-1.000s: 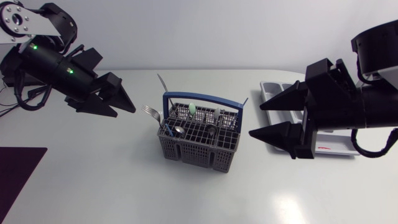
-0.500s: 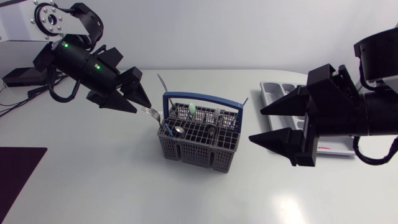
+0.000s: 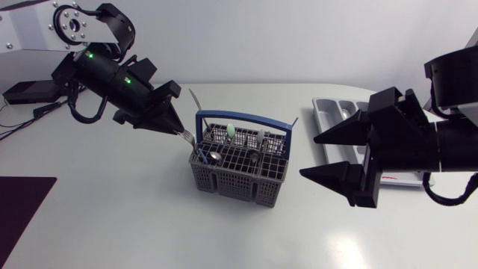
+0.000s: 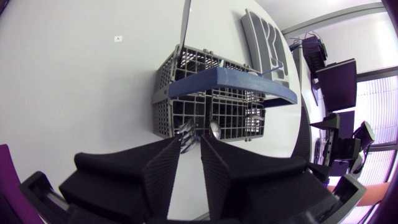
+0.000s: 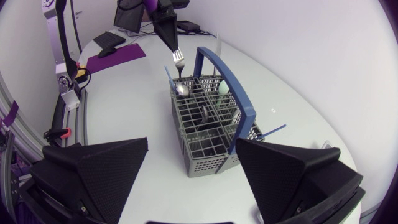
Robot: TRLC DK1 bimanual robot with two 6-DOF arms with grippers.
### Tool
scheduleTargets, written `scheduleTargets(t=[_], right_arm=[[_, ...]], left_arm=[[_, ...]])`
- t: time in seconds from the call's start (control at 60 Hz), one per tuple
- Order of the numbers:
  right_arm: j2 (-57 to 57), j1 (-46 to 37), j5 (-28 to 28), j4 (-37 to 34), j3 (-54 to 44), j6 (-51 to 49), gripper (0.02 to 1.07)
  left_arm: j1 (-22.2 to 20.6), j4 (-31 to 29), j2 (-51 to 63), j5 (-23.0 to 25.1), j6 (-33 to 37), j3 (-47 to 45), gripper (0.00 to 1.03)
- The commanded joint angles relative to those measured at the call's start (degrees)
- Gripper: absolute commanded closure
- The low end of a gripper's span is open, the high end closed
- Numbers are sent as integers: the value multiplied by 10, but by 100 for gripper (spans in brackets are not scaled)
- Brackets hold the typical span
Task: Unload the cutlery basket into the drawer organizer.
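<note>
Since the earlier frames the left arm has moved a little to the right, up to the fork in the cutlery basket; the right arm has barely shifted.

The basket stands at the middle of the bench, blue handle upright, and holds only a few pieces. A fork leans out over its left end, a spoon lies just inside that end, a pale green handle stands near the middle, and a knife rises at the far left corner. The drawer organizer sits toward the bench's far right edge, well apart from the basket. Its visible compartments hold at least one utensil, though the right arm covers part of the organizer. Unloading seems to be under way, with several pieces left to carry over.

The left end effector points down at the fork's head. The left wrist view shows its fingers a narrow gap apart, the tines just ahead of the tips and not clamped. The right end effector hangs wide open and empty between basket and organizer.
</note>
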Motion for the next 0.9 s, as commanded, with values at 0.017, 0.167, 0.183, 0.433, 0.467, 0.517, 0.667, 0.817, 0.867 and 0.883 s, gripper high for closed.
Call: scheduleTargets(t=[0.017, 0.167, 0.183, 0.433, 0.467, 0.517, 0.667, 0.817, 0.867, 0.883], right_arm=[[-10, -3, 2, 6, -18, 6, 6], [-17, -4, 3, 7, -27, 6, 6], [-17, -4, 3, 7, -28, 6, 6], [-24, -7, 3, 13, -40, 4, 6], [-24, -7, 3, 13, -40, 4, 6], [-24, -7, 3, 13, -41, 2, 6], [-20, -7, 3, 16, -39, 1, 6], [-16, -7, 3, 20, -38, 3, 6], [-16, -4, 3, 20, -38, 4, 6], [-16, -4, 3, 20, -37, 4, 6]], left_arm=[[-3, 0, 17, 0, -19, 13, 84], [-2, 0, 31, -1, -24, 18, 93], [-3, 1, 32, -2, -23, 18, 95], [-8, -3, 41, -3, -17, 34, 100], [-8, -7, 38, -3, -16, 38, 100], [-8, -15, 32, -3, -12, 43, 100], [-8, -34, 12, -3, -1, 52, 100], [-7, -42, -8, -2, 16, 40, 100], [-7, -44, -12, -1, 18, 37, 100], [-6, -44, -14, -1, 18, 36, 100]])
